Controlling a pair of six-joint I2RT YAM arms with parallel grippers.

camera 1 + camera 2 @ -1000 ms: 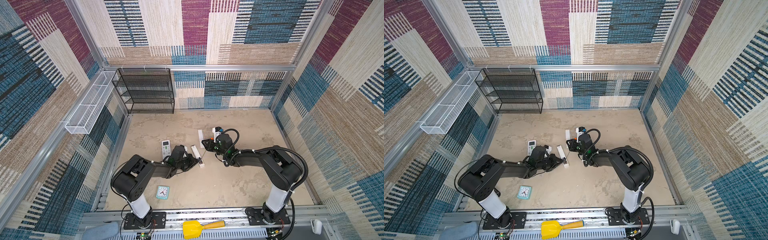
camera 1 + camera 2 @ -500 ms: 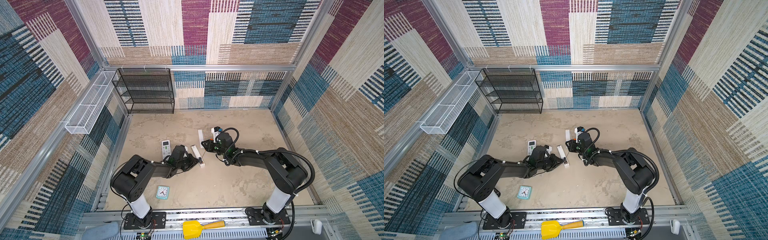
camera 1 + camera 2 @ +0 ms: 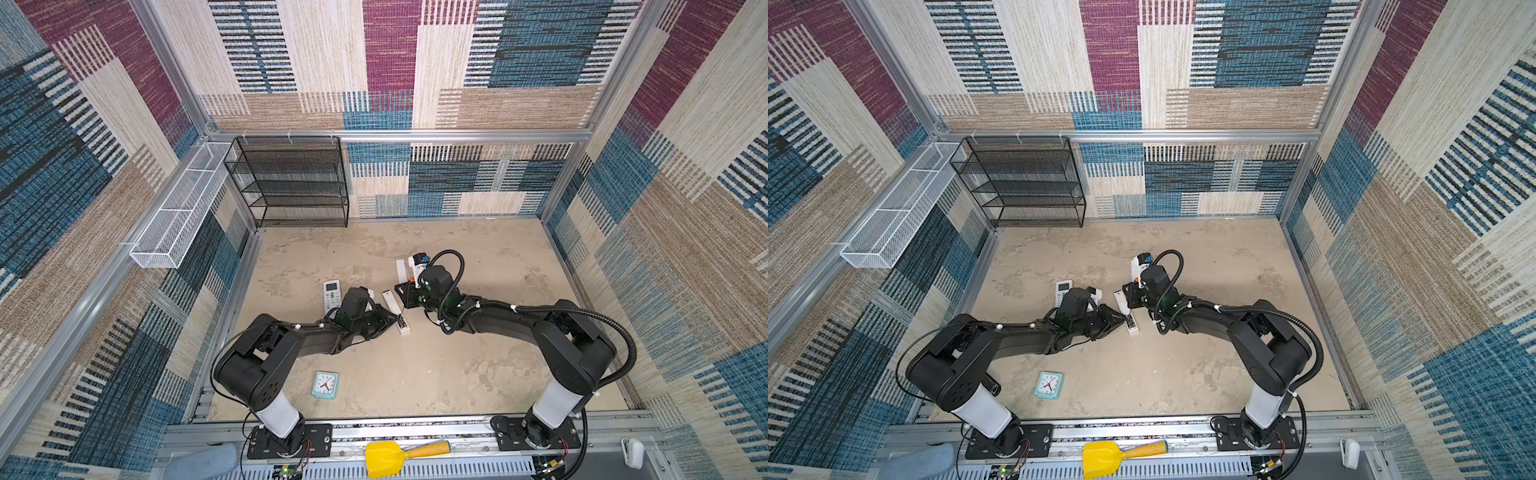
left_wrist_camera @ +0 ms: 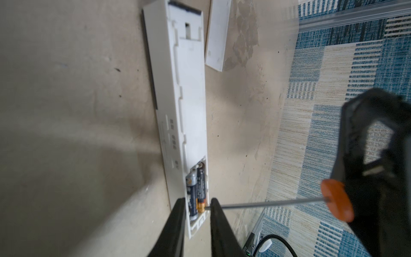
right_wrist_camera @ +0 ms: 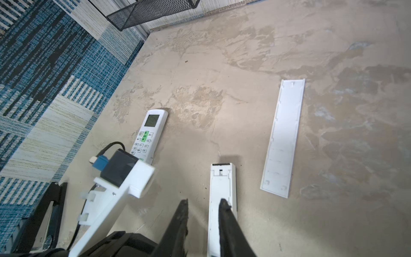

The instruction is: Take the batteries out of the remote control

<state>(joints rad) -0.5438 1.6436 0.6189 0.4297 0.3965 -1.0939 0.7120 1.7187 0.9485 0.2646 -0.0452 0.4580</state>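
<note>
In both top views the left arm (image 3: pixel 307 336) lies low, stretched toward mid-frame, and the right arm (image 3: pixel 498 320) bends in from the right. The left pincer (image 4: pixel 198 201) stands narrowly spread astride 2 dark batteries (image 4: pixel 196 191) seated in the open end of the white remote (image 4: pixel 191 100), lower middle of the left wrist view. Whether it pinches them I cannot tell. The right pincer (image 5: pixel 203 202) grips an orange-handled screwdriver (image 4: pixel 337 200), its tip at a battery's golden end. The beige table (image 3: pixel 478 365) sits between carpet-patterned walls (image 3: pixel 390 62).
</note>
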